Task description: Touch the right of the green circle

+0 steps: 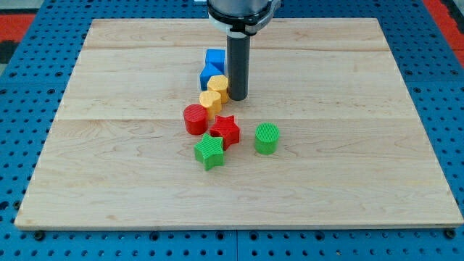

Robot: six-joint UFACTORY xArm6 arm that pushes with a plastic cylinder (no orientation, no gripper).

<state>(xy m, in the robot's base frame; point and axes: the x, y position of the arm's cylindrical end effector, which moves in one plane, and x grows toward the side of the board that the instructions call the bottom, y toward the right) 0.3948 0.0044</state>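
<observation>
The green circle block (pixel 266 138) stands on the wooden board (pixel 348 145) a little right of the middle. My tip (pixel 238 97) is above and to the left of it, apart from it, right beside the yellow blocks (pixel 214 93). A red star (pixel 225 130) lies just left of the green circle. A green star (pixel 209 151) lies at the lower left of the red star. A red circle block (pixel 195 119) lies left of the red star.
Blue blocks (pixel 213 67) sit behind the yellow ones, left of the rod (pixel 238 65). The board lies on a blue pegboard surface (pixel 442 87).
</observation>
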